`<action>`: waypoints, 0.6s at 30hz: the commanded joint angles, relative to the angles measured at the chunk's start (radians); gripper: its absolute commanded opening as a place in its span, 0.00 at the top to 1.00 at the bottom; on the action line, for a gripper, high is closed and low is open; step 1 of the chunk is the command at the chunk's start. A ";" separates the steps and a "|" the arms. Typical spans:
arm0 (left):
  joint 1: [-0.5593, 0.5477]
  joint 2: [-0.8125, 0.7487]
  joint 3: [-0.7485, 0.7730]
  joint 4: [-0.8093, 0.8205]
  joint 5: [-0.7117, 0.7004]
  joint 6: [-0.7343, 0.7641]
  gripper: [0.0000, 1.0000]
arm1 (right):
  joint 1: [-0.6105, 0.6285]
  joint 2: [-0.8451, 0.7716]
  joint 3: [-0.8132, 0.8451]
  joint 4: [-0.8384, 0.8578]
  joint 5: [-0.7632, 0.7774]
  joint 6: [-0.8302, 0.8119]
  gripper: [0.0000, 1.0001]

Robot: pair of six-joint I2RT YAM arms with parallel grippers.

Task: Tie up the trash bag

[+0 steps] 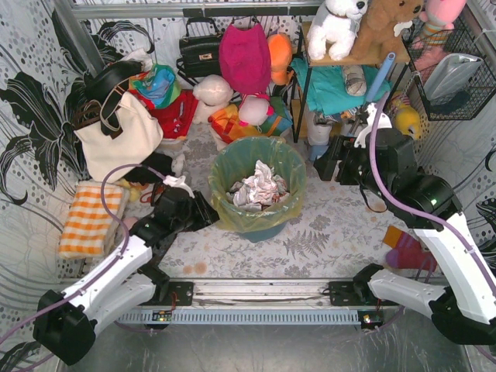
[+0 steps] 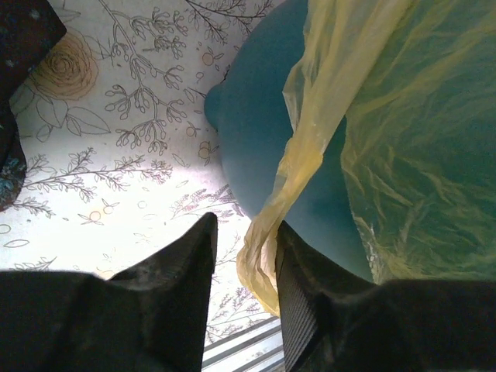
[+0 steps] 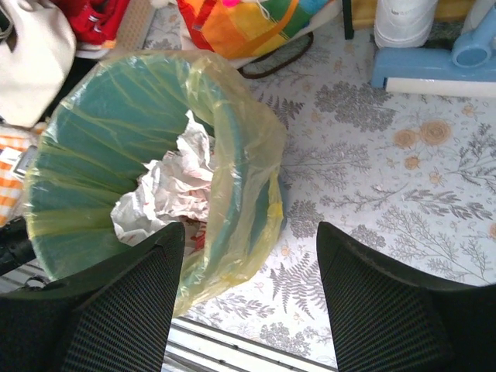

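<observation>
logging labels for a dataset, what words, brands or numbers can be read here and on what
None can be read.
The trash bag and the teal bin show no print.
A small marking on the front rail is too small to read.
The black handbag shows a metal clasp but no legible brand.

One trash bag (image 1: 288, 203) sits in one teal bin (image 1: 263, 231). Two hands flank the bin: the left hand (image 1: 203, 211) and the right hand (image 1: 332, 159). Left of the bin lie one white tote bag (image 1: 116, 139) and one orange-checked cloth (image 1: 89, 217); behind it hangs one black handbag (image 1: 200, 50).
</observation>
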 commanded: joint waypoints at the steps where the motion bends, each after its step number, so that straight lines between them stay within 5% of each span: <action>1: 0.003 -0.020 -0.019 0.055 0.022 0.000 0.60 | 0.002 -0.037 -0.052 0.019 0.040 -0.004 0.32; 8: 0.003 -0.046 0.023 -0.003 0.012 0.012 0.75 | 0.002 -0.046 -0.096 -0.050 0.062 0.034 0.33; 13: 0.004 -0.041 0.088 -0.061 -0.028 0.038 0.53 | 0.002 -0.062 -0.155 -0.046 0.031 0.066 0.33; 18: 0.003 -0.009 0.145 -0.066 -0.054 0.101 0.44 | 0.002 -0.108 -0.223 -0.006 0.000 0.096 0.33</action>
